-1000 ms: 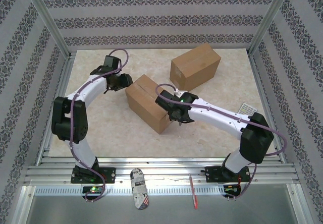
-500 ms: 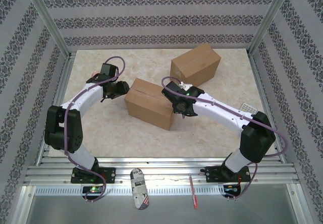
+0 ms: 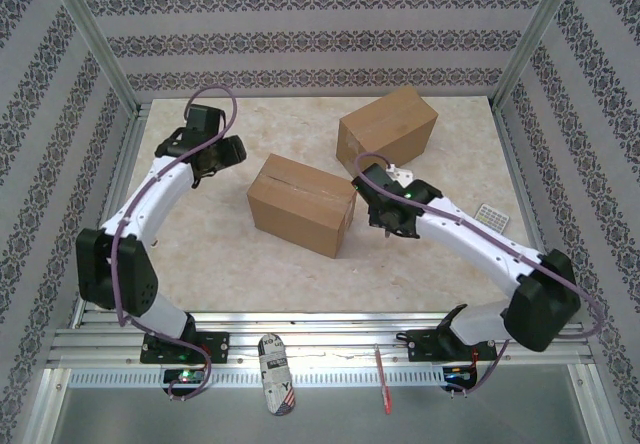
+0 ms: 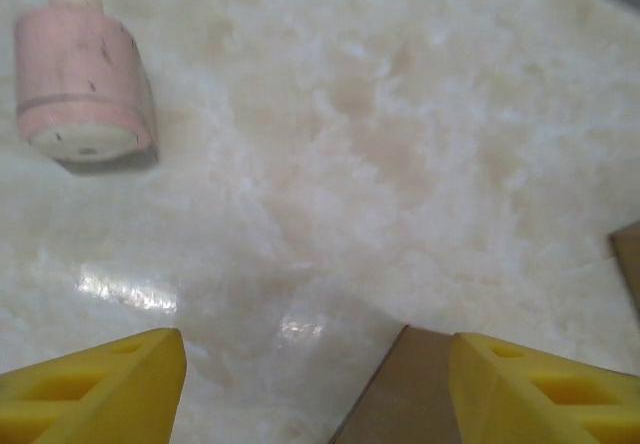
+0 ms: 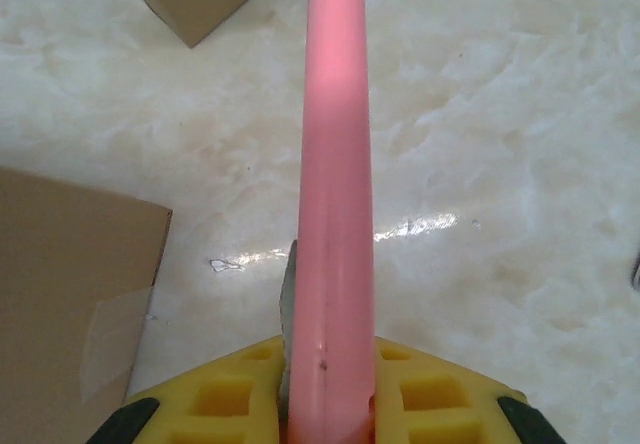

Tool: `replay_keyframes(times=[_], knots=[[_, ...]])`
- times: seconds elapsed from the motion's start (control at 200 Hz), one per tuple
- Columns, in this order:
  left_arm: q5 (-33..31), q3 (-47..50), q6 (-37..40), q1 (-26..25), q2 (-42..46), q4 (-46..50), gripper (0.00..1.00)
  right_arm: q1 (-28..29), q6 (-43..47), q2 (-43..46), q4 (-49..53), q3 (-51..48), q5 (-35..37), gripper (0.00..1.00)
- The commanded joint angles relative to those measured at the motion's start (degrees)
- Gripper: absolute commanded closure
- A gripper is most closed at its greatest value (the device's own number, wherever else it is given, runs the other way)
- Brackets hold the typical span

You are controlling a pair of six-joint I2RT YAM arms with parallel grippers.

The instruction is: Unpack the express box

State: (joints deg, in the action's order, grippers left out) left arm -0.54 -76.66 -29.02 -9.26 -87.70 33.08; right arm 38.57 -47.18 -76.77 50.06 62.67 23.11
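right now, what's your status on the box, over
Left pincer open, off the box. Right pincer shut on pink cutter beside it. Box closed, nothing on top.

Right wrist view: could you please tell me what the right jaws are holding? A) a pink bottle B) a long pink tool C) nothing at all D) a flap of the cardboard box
B: the long pink tool runs straight out from between the yellow right jaws, which are closed on its base.
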Motion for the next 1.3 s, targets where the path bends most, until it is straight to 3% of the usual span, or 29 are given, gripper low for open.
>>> replay_keyframes(times=[0.0,0.195,0.335,0.52,0.66,0.949,1.294], knots=[[4.55,1.29,2.66,0.01,6.51,-3.39,0.28,-1.12,6.75,5.56,-4.83,-1.96,-2.51,1.00],[31.41,7.71,3.06,-0.08,14.13,-18.42,0.23,-4.43,16.35,16.24,-15.29,-4.97,-15.38,1.00],[49.25,10.36,-0.79,-0.52,15.97,-29.94,0.21,-8.75,19.18,23.88,-26.30,-8.86,-29.63,1.00],[63.24,14.41,-12.79,-3.53,16.72,-53.67,0.14,-12.40,19.14,28.89,-40.09,-12.75,-44.32,1.00],[66.17,14.52,-21.10,-7.49,14.76,-67.90,0.12,-13.08,17.62,29.59,-50.46,-14.63,-53.15,1.00],[64.25,10.57,-30.49,-15.81,7.28,-84.55,0.12,-12.30,12.29,25.60,-65.13,-15.02,-63.55,1.00],[61.12,6.35,-26.82,-19.73,3.69,-80.72,0.15,-6.35,13.17,18.46,-67.51,-11.30,-64.83,1.00]])
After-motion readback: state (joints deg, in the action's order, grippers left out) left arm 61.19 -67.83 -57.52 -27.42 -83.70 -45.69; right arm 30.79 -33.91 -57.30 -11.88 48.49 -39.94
